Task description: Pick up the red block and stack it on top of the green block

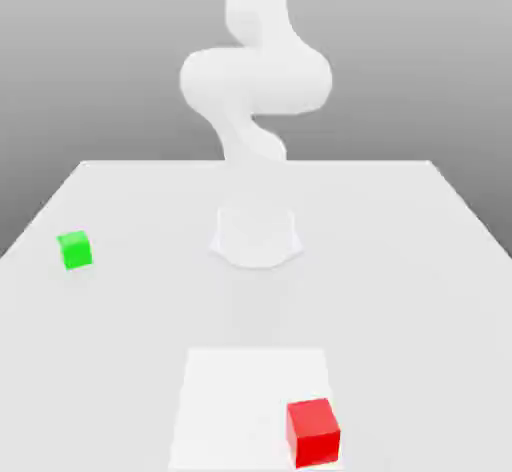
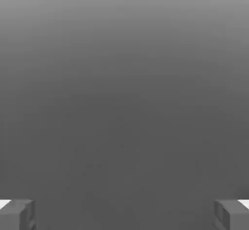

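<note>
Exterior view: the red block [image 1: 313, 431] sits on the table [image 1: 420, 260] at the near edge, well apart from the green block [image 1: 75, 250] at the left; neither is touched. Hand view: the gripper [image 2: 124, 214] has fingers [image 2: 17, 214] spread wide, empty, evidently readied for a grasp.

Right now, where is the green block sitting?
In the exterior view, the green block rests on the white table toward the view's left edge, level with the arm's base and well apart from the red block at the near right.
</note>
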